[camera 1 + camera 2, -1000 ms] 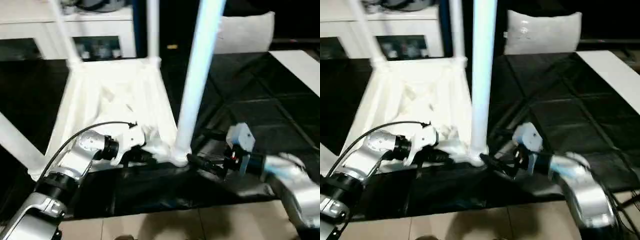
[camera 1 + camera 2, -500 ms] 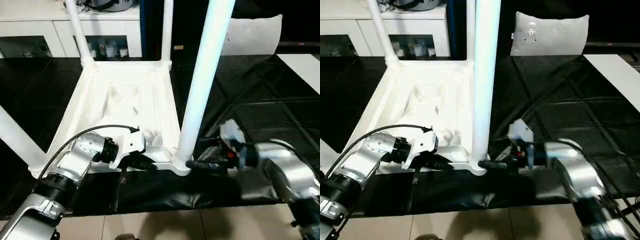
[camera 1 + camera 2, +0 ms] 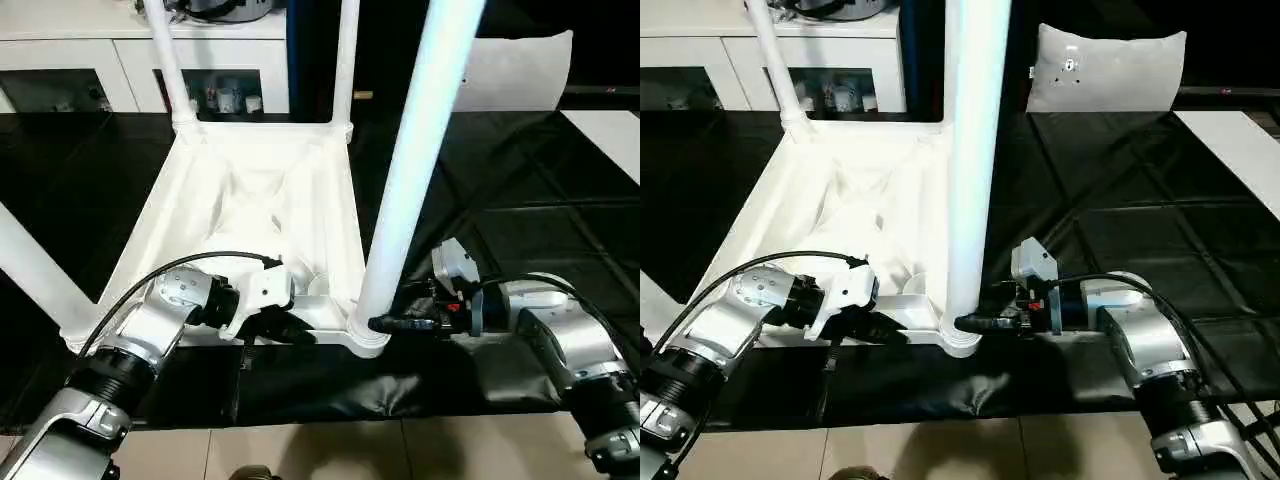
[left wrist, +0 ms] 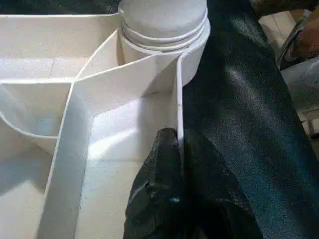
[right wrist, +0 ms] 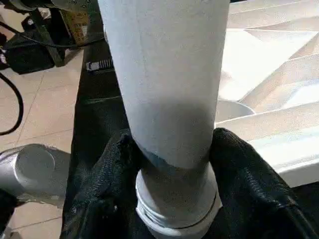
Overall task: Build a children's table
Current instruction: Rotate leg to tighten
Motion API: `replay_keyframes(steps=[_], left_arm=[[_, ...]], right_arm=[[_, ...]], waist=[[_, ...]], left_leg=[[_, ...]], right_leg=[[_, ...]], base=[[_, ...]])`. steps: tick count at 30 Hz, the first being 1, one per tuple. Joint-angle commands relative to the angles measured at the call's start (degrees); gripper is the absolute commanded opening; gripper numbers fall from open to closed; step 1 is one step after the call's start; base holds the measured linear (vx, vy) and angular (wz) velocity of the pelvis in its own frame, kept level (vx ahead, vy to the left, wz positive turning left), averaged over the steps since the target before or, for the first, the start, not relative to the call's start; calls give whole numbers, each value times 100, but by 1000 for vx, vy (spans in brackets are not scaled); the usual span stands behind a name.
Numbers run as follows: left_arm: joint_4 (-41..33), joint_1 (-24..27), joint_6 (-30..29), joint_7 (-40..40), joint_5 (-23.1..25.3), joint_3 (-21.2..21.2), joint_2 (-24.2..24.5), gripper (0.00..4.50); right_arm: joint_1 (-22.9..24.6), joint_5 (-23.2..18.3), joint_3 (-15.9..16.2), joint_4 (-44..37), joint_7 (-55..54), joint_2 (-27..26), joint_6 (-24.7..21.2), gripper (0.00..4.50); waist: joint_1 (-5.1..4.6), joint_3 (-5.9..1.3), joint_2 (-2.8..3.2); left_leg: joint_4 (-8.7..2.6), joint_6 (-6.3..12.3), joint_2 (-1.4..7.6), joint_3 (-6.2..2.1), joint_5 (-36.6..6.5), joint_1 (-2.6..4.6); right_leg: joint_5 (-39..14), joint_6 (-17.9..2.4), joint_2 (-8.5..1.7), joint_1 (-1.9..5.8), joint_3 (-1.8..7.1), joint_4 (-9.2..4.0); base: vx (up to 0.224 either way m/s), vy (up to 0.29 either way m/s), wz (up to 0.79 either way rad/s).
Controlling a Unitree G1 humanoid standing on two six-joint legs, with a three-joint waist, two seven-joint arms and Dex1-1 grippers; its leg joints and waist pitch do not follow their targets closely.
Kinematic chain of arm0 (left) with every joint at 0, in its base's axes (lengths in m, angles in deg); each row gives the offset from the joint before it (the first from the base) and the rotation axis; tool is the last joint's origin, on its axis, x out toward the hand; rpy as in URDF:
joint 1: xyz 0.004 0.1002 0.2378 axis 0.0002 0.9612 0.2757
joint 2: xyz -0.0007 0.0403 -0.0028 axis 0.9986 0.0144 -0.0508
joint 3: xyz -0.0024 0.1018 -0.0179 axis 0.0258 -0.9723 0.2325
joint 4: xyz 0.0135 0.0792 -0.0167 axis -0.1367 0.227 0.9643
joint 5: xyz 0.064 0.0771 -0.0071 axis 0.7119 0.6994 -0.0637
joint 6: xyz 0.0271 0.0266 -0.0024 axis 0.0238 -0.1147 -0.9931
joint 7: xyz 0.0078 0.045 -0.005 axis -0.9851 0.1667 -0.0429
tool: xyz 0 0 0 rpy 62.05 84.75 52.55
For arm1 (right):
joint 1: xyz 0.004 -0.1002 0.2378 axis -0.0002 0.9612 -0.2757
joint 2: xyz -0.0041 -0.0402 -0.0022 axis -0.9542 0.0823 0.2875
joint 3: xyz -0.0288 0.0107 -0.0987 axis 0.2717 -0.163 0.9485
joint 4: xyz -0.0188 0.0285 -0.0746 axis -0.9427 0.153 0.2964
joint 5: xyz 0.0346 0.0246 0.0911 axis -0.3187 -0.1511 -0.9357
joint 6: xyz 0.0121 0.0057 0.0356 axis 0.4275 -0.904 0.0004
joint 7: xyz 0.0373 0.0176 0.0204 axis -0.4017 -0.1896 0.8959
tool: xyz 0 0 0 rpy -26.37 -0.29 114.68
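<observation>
I am seating a leg into the near socket of the upturned top, which is lying ribs-up on a black mat. My right fingers are closing around the base of that leg, 1 on each side, just above the socket collar. My left fingers are pinching the top's thin near wall just beside the same socket, 1 inside and 1 outside, steadying it.

3 more legs are standing in the other sockets: 2 at the far corners and 1 slanting out beside my left arm. So I judge this to be the last leg, and the next move is calling for a firm push or twist straight down into the socket while the left keeps the top from sliding.

The top is white, matte plastic with thin upright ribs meeting at rounded corner sockets. The leg is a smooth, pale tube, tapered, ending in a ridged collar. A grey-white cushion is sitting beyond the top.
</observation>
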Motion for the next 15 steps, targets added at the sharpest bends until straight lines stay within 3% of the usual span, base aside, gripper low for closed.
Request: replay_keyframes(steps=[1,2,5,9,12,14,15], left_arm=[[-273,-56,-92,40,-103,-15,-94,0],[-269,-107,-305,-225,-52,43,-177,0],[-240,-173,-506,-525,-1,112,-286,0],[-292,-385,-1239,-1385,31,331,-727,0],[-291,-506,-1567,-1828,67,425,-991,0],[-316,-650,-1946,-2416,130,507,-1385,0],[-316,-650,-1946,-2416,130,507,-1385,0]], right_arm=[[39,-44,141,-84,117,-41,-160,187],[154,-84,141,-249,-36,-108,-373,185],[222,18,161,-328,-357,-201,-509,185],[154,428,9,-225,-1970,-850,-927,185],[85,465,-137,-213,-2695,-1233,-1235,184],[-55,578,-311,-126,-3610,-1743,-1470,184],[-55,578,-311,-126,-3610,-1743,-1470,184]], waist=[[-22,-415,-71],[-22,-404,-34],[-26,-381,-37],[-64,-312,-38],[-225,-300,-38],[-307,-309,-29],[-334,-313,-31]], left_leg=[[-417,607,589,-161,144,-10],[-418,592,592,-163,105,-11],[-438,535,598,-170,-1,-9],[-497,201,541,-166,-594,32],[-512,-10,493,-200,-862,20],[-516,9,509,-213,-807,-33],[-513,22,507,-208,-825,-9]], right_leg=[[-1038,-979,-667,321,491,-333],[-1060,-979,-658,313,490,-345],[-1134,-983,-662,309,495,-365],[-2220,-672,-663,307,468,-544],[-2911,-322,-663,331,388,-655],[-2714,-279,-664,357,367,-659],[-2637,-284,-651,323,368,-672]], base=[[0,0,0],[0,0,0],[0,0,0],[-13,-2,0],[-35,-5,-2],[0,0,0],[0,0,0]])
